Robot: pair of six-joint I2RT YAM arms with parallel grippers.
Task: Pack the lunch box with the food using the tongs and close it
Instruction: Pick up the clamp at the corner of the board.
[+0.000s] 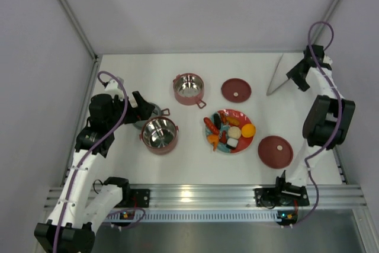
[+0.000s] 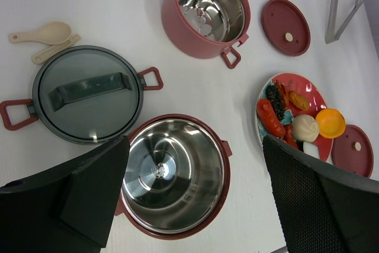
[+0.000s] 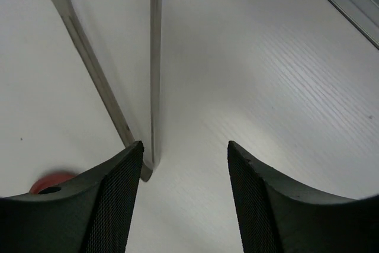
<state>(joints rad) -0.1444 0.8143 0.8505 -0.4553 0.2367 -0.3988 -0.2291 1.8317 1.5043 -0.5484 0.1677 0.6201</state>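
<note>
The right gripper [image 3: 183, 146] is part open above the tongs [image 3: 155, 75], near the table's far right corner, with bare table alongside. The left gripper [image 2: 195, 140] is held wide above the grey lid [image 2: 177, 170]. The food [image 2: 296, 119] is heaped on the plate [image 2: 308, 87]. One tong arm is cut off.

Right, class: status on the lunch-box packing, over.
Left gripper open over grey lid. Right gripper open at tongs, no grip yet. Food on plate, nothing blocking.
</note>
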